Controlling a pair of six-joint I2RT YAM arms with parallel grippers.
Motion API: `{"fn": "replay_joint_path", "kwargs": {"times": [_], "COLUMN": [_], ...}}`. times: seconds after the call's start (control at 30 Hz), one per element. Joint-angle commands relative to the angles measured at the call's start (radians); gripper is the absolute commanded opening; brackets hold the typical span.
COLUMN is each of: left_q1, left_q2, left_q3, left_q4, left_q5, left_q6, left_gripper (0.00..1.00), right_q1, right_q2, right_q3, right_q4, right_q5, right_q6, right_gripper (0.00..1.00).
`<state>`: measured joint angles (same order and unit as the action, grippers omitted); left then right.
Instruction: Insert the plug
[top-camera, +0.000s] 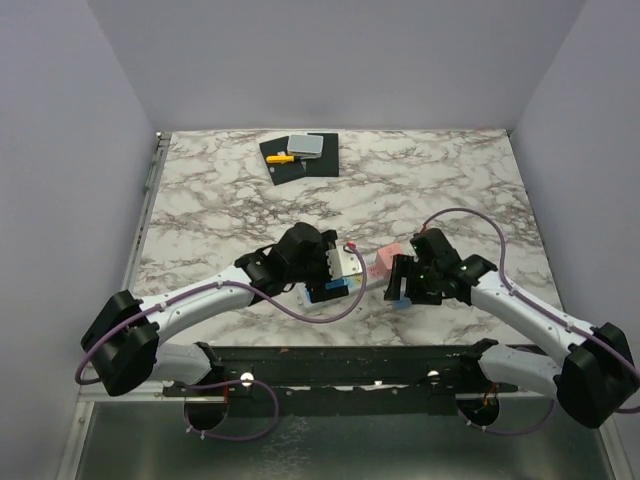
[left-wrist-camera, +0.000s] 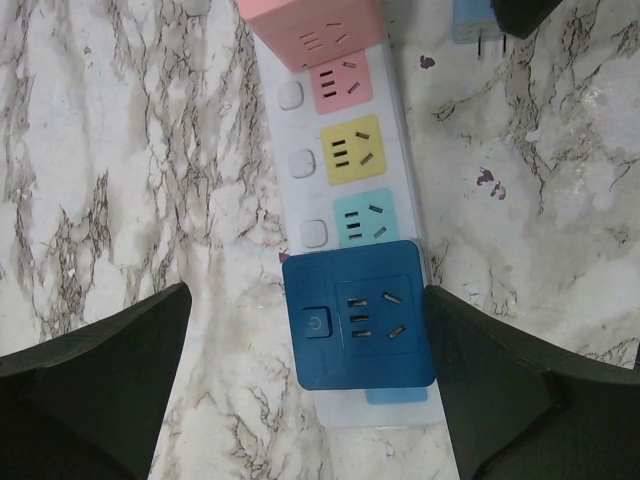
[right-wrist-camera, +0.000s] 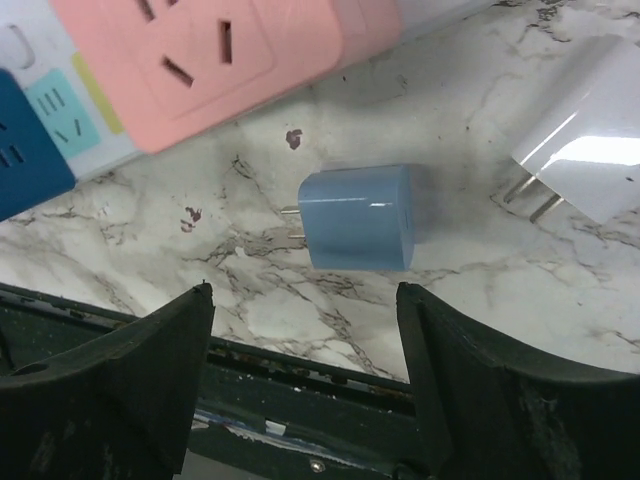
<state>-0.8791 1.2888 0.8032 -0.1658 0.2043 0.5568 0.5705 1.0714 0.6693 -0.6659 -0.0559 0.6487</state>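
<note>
A white power strip (left-wrist-camera: 340, 160) with pink, yellow and teal sockets lies on the marble table. A dark blue adapter (left-wrist-camera: 358, 315) sits on its near end and a pink adapter (left-wrist-camera: 315, 30) on its far end. My left gripper (left-wrist-camera: 305, 330) is open and straddles the strip at the blue adapter; its right finger looks close against the adapter's side. The light blue plug (right-wrist-camera: 360, 215) lies on its side, prongs pointing toward the strip. My right gripper (right-wrist-camera: 305, 292) is open just short of the plug, with nothing between its fingers. From above, the plug (top-camera: 400, 298) shows under the right gripper (top-camera: 405, 282).
A white plug (right-wrist-camera: 590, 130) lies to the right of the blue one. The black rail (right-wrist-camera: 300, 365) at the table's near edge lies nearer to me than the right fingers. A black mat (top-camera: 300, 158) with a yellow tool and a grey pad lies at the back.
</note>
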Motion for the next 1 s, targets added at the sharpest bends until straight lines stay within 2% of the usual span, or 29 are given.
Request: {"fn": "replay_joint_path", "kwargs": {"times": [0.0, 0.2, 0.37, 0.43, 0.7, 0.97], "left_q1": [-0.005, -0.004, 0.021, 0.035, 0.066, 0.066], "left_q2": [0.015, 0.012, 0.006, 0.004, -0.035, -0.091], "left_q3": [-0.022, -0.07, -0.085, -0.084, -0.048, 0.011], "left_q4": [-0.007, -0.036, -0.051, -0.058, -0.079, -0.098], "left_q5": [-0.024, -0.098, -0.121, -0.131, -0.118, -0.072], "left_q6": [0.093, 0.23, 0.282, 0.297, 0.279, 0.19], "left_gripper": [0.99, 0.98, 0.98, 0.98, 0.98, 0.99], "right_q1": [0.02, 0.055, 0.112, 0.136, 0.22, 0.224], "right_q2": [0.088, 0.119, 0.138, 0.161, 0.225, 0.158], "right_q3": [-0.025, -0.032, -0.047, -0.046, 0.021, 0.053], "right_q4": [0.114, 0.114, 0.124, 0.12, 0.074, 0.024], "right_q5": [0.034, 0.149, 0.187, 0.206, 0.304, 0.331], "right_q6": [0.045, 0.071, 0.104, 0.114, 0.125, 0.131], "right_gripper": [0.78, 0.71, 0.63, 0.63, 0.64, 0.66]}}
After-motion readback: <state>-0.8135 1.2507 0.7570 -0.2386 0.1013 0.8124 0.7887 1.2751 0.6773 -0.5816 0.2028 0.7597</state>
